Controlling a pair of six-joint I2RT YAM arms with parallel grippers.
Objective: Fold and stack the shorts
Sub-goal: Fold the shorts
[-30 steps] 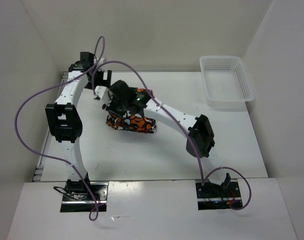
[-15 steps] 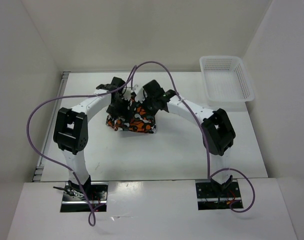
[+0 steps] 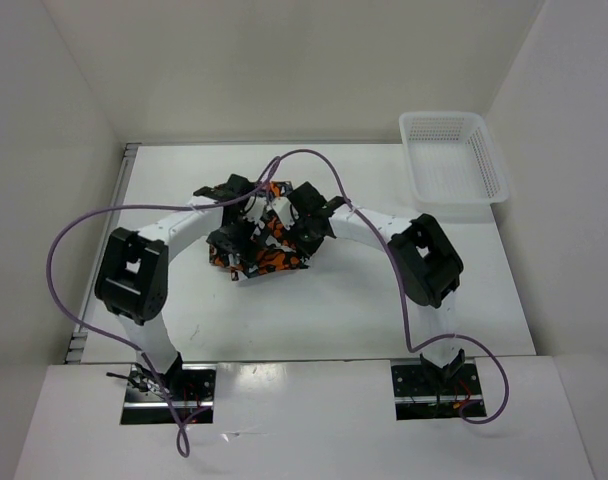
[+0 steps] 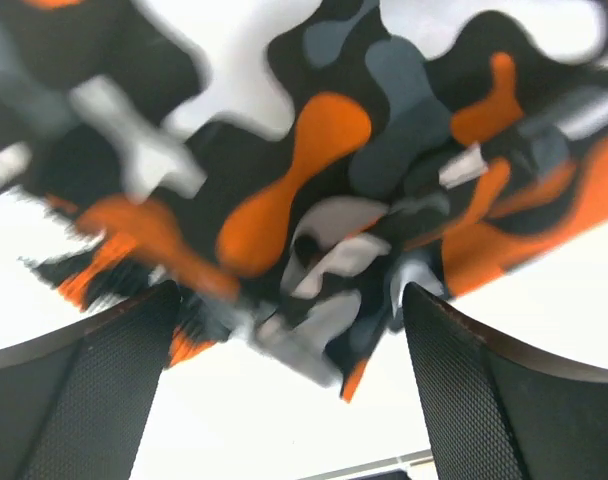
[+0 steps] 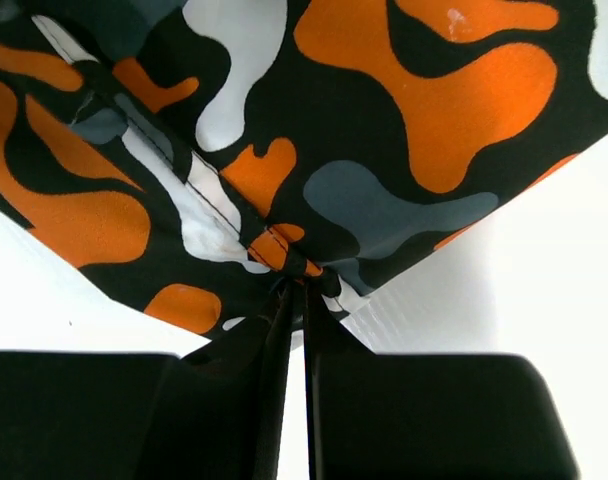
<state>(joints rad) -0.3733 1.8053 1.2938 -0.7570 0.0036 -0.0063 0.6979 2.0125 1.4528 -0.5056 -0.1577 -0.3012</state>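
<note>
Right gripper [image 5: 296, 292] fingers closed tight on a stitched edge of the soft orange, black, grey and white camouflage shorts [image 5: 384, 130], left gripper [image 4: 291, 295] fingers spread wide around cloth, the shorts bunched well left of the white plastic mesh basket [image 3: 452, 197]: likely mid-fold, so next the left should close on an edge, though the arms hide the garment's outline from above and the left wrist view is blurred.

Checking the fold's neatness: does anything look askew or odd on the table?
The shorts lie bunched in a lumpy heap on the table, not flat or squarely folded. The right claw pinches a seam edge; the left claw is open, loose fabric between its jaws. Nothing looks torn or spilled.
</note>
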